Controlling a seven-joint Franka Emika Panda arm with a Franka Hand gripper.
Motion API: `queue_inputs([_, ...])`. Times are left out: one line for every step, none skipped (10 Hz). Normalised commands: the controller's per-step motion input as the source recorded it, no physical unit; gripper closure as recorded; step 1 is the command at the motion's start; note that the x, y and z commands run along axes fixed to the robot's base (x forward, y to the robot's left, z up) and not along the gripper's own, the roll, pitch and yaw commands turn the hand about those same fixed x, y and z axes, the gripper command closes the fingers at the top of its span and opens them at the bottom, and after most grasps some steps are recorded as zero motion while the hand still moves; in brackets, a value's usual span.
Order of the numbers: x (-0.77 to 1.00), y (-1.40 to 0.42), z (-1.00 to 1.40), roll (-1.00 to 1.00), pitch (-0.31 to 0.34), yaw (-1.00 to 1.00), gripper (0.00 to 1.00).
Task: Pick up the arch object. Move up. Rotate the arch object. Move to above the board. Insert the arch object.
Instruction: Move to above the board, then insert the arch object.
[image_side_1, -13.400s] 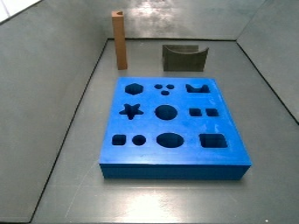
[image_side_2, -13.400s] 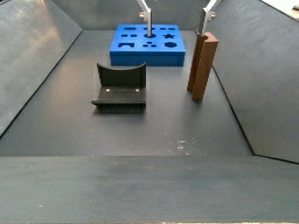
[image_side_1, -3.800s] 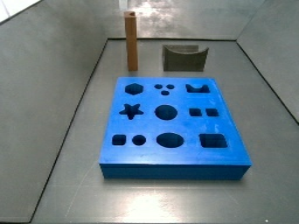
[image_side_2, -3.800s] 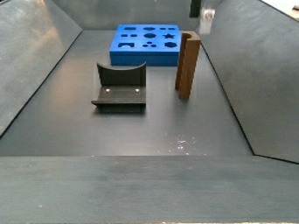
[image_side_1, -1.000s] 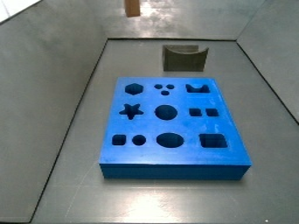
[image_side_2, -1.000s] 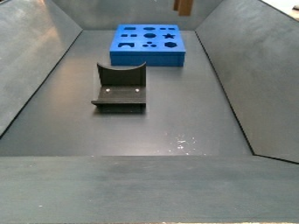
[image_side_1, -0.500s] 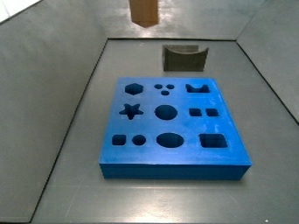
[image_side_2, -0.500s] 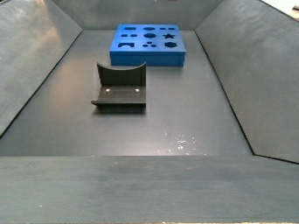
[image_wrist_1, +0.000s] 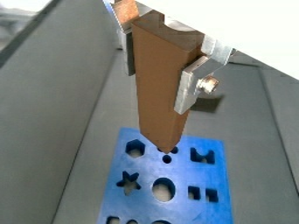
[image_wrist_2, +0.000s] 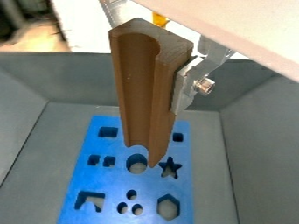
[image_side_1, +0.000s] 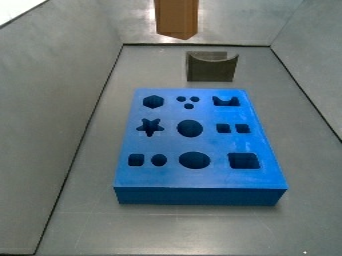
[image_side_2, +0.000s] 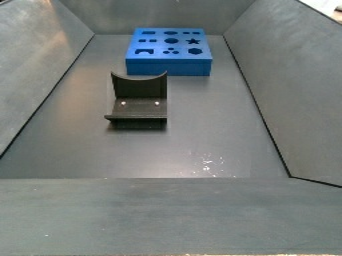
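In both wrist views the gripper (image_wrist_1: 163, 52) is clenched on the arch object (image_wrist_1: 156, 87), its silver fingers (image_wrist_2: 191, 74) pressed to the slab's sides, and the slab hangs high above the board (image_wrist_1: 205, 188) with its lower end pointing toward the cut-outs. In a side view only the slab's lower end (image_side_1: 175, 17) shows at the top edge, broad face on, where a second ago it showed a narrower face; it has turned while aloft. In the other side view the arch object is out of frame, and only the board (image_side_2: 168, 50) and the fixture (image_side_2: 136, 100) remain on the floor. Lift is done, rotation looks under way, and carrying over the arch-shaped hole comes next.
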Motion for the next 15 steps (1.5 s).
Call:
queue_inputs([0.08,-0.09,0.02,0.07,0.178,1.00,1.00])
queue_inputs([0.09,-0.07,0.02,0.07,0.199,1.00,1.00])
queue_inputs([0.09,-0.06,0.02,0.08,0.222,1.00,1.00])
queue_inputs([0.10,-0.05,0.01,0.10,0.247,1.00,1.00])
queue_inputs([0.09,-0.05,0.02,0.12,0.293,1.00,1.00])
queue_inputs([0.09,-0.04,0.02,0.15,0.320,0.97,1.00])
queue_inputs([0.09,-0.04,0.01,0.15,0.263,0.70,1.00])
queue_inputs([0.09,-0.04,0.01,0.14,0.209,0.46,1.00])
queue_inputs([0.08,-0.03,0.01,0.14,0.149,0.24,1.00])
queue_inputs([0.04,0.00,0.00,0.00,0.000,0.00,1.00])
queue_inputs([0.15,0.00,-0.01,0.00,0.000,0.00,1.00])
queue_inputs([0.62,0.14,-0.03,-0.10,-0.051,0.00,1.00])
queue_inputs([1.00,0.14,-0.13,-0.02,0.000,0.05,1.00])
queue_inputs([1.00,0.13,-0.15,0.00,0.003,0.04,1.00])
queue_inputs([1.00,0.13,-0.19,0.00,0.016,0.04,1.00])
